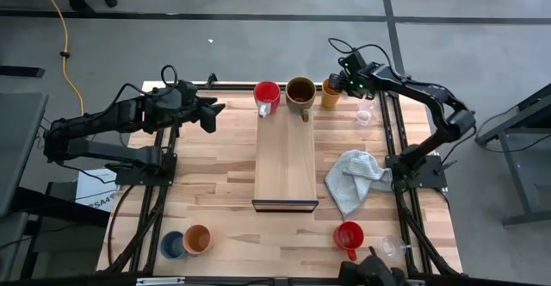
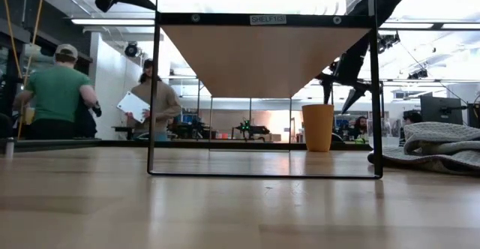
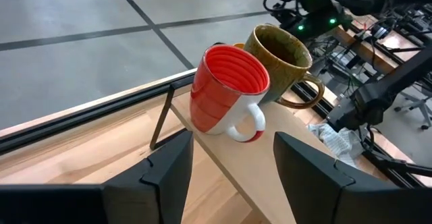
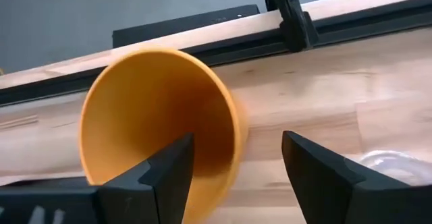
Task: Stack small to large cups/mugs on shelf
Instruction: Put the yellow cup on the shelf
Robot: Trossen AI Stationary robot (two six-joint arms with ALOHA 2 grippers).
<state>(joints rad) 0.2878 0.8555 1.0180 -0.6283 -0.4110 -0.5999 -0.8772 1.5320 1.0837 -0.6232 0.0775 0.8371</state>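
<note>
Right end effector [image 4: 233, 160], fingers spread, holds nothing; it hangs over the orange tapered plastic cup [image 1: 331, 93], which stands on the bench just beside the far end of the long pale wooden shelf board [image 1: 287, 152]. Red ribbed mug [image 1: 267, 94] & olive-brown glazed mug [image 1: 300, 91] sit on that far end. Left end effector [image 3: 233, 160] waits open, near the red mug. Best grip, I'd judge: straddle the orange rim squarely, close gently, lift straight up.

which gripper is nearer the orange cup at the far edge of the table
Right. The right gripper hovers just above the orange cup, fingers open. The left gripper sits well across the shelf, facing the red mug.
</note>
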